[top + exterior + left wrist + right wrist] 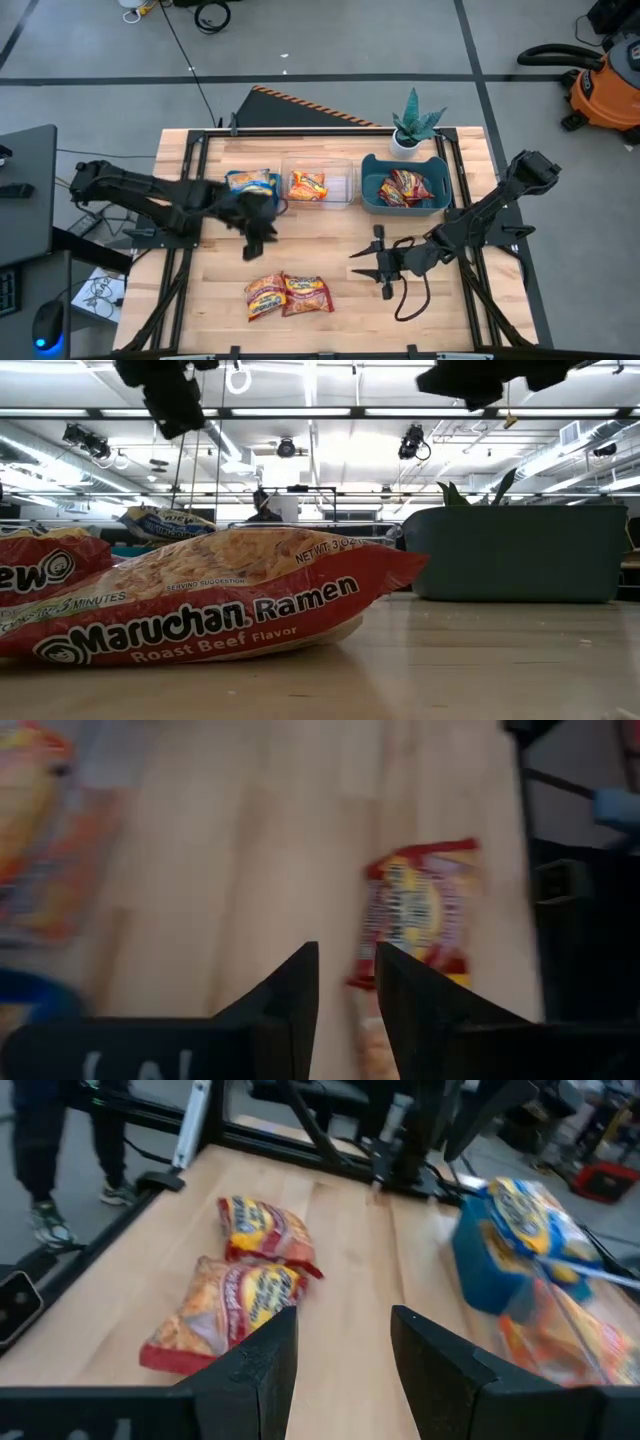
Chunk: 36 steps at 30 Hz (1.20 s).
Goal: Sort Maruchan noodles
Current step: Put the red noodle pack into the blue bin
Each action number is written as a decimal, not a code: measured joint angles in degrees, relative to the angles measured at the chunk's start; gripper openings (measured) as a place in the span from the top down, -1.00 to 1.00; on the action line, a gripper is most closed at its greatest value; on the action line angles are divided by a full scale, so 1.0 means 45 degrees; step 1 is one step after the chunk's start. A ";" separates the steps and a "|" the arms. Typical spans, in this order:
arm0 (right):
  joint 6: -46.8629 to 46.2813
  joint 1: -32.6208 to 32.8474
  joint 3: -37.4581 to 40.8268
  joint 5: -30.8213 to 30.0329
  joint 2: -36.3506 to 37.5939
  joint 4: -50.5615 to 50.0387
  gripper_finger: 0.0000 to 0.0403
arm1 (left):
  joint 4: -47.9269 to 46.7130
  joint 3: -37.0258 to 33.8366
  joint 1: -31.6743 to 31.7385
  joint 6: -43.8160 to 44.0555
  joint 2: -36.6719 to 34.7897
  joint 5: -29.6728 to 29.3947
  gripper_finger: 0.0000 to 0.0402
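While overhead hides it, "Roast Beef" packet legible

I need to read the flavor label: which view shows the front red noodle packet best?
The low view: the red packet fills it, label readable as Roast Beef Flavor. High view shows it small; wrist views blur it.

Red packet nearest the low camera printed "Maruchan Ramen", "Roast Beef Flavor", "serving suggestion", "NET WT. 3 OZ", partly cut "…3 MINUTES", neighbouring red packet showing what looks like "ew", lettering on blue packet too small to read
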State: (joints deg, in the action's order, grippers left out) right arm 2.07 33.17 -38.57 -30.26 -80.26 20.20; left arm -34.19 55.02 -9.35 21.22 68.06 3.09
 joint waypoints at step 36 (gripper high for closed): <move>0.1977 0.0824 -0.5600 0.1117 -0.6958 -0.4219 -0.02 | 0.5730 -0.3568 -0.6348 0.5152 0.1699 -0.3035 0.49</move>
State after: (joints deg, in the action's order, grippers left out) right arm 10.96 36.88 -63.77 -25.24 -111.57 1.21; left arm -8.40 38.96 -37.91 44.40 75.70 -10.57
